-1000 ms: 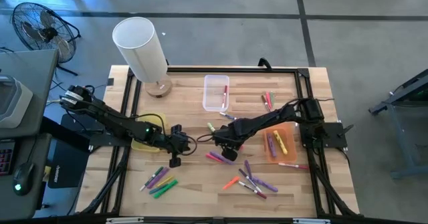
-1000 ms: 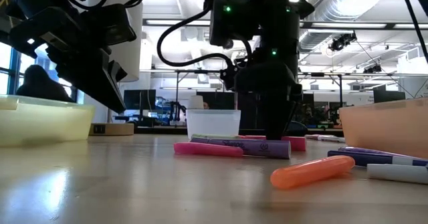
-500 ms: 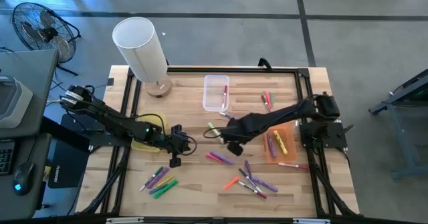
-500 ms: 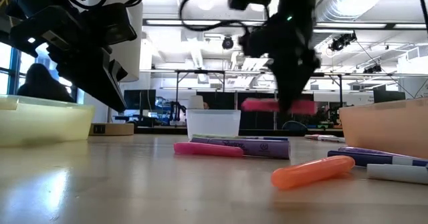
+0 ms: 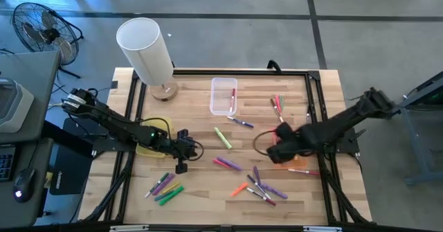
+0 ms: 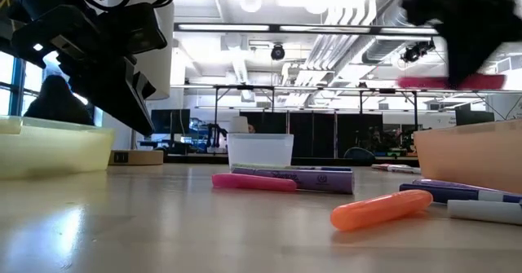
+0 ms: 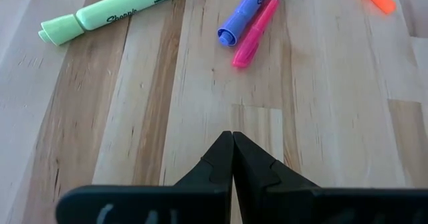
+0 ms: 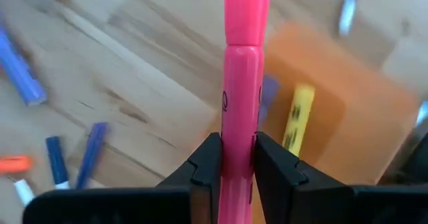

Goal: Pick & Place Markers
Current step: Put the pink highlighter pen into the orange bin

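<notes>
Markers lie scattered on the wooden table: a green one (image 5: pixel 223 136), a pink and purple pair (image 5: pixel 227 163), a cluster near the front (image 5: pixel 259 187) and another at the left front (image 5: pixel 165 185). My right gripper (image 5: pixel 279 143) is shut on a pink marker (image 8: pixel 241 83) and hovers over the left edge of the orange bin (image 8: pixel 321 110), which holds a yellow marker (image 8: pixel 295 120) and a purple one. My left gripper (image 7: pixel 232 140) is shut and empty, above the table's middle left (image 5: pixel 183 152), short of the pink and purple pair (image 7: pixel 251 23). My right gripper pinches the pink marker's barrel (image 8: pixel 235 134) between its two fingers (image 8: pixel 206 164), which lie across it and come from above. The marker is lifted clear of the table and runs about level in the low view (image 6: pixel 453 81).
A clear bin (image 5: pixel 223 95) with one marker stands at the far middle. A yellow bin (image 5: pixel 149 147) sits under the left arm. A white cylinder on a round base (image 5: pixel 145 48) stands at the far left corner. Red and green markers (image 5: pixel 277 104) lie far right.
My right gripper has picked the pink marker up from the table's middle, beside the pink and purple pair. It has raised it and carried it toward the table's right edge, over the orange bin's edge. The pair on the table stays in place.
</notes>
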`<action>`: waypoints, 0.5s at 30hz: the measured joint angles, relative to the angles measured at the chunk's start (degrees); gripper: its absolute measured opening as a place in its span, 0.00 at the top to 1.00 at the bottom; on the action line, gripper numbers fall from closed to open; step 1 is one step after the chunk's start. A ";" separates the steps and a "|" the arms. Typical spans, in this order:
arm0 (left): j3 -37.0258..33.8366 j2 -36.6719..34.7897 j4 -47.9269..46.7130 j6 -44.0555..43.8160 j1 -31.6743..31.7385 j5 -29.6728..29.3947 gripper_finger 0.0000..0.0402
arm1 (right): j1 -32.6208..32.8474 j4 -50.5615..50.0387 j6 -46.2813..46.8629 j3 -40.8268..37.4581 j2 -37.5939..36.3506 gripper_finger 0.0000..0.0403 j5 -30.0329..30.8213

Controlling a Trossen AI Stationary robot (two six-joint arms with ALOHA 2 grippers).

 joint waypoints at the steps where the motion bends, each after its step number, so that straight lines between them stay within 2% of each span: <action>1: 0.00 0.00 0.02 0.00 0.00 0.00 1.00 | 1.25 1.11 3.42 -2.39 -1.81 0.85 0.02; 4: 0.00 0.00 0.07 0.00 0.00 -0.08 1.00 | 4.00 4.35 10.52 -9.12 -5.49 0.85 -0.60; 7: 0.00 0.00 0.10 0.00 0.00 -0.18 1.00 | 5.05 7.78 13.44 -13.65 -7.00 0.85 -3.12; 15: 0.00 0.00 0.12 -0.02 0.00 -0.23 1.00 | 5.17 8.84 15.58 -17.68 -7.03 0.82 -6.05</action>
